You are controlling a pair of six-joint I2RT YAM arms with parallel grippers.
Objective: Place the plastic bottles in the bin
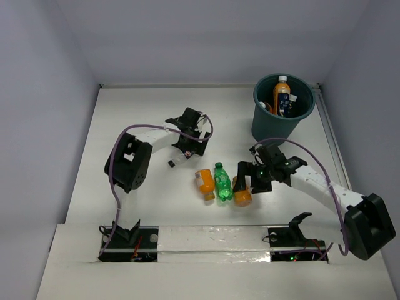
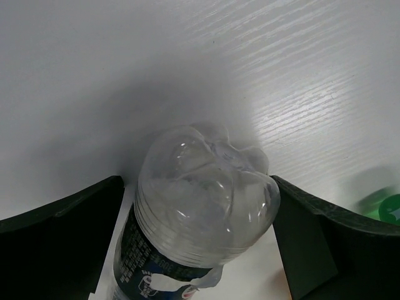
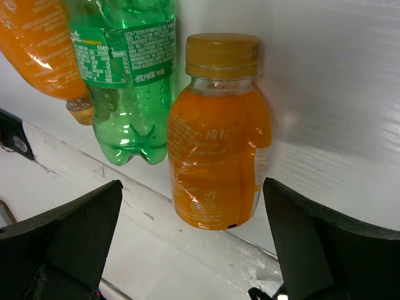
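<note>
The dark teal bin (image 1: 265, 122) stands at the back right with a blue-labelled orange bottle (image 1: 281, 95) upright inside. My left gripper (image 1: 182, 152) is open around a tiny clear bottle with a dark label (image 2: 200, 194) that lies on the table; the bottle nearly fills the gap. It also shows in the top view (image 1: 177, 160). My right gripper (image 1: 245, 180) is open above a lying orange bottle (image 3: 219, 156), not yet around it. A green bottle (image 1: 222, 182) and another orange bottle (image 1: 204, 182) lie just left of it.
White walls enclose the table at the back and both sides. A white ledge (image 1: 206, 240) with the arm bases runs along the near edge. The green bottle (image 3: 128, 75) lies close beside the right gripper's left finger (image 3: 69, 237).
</note>
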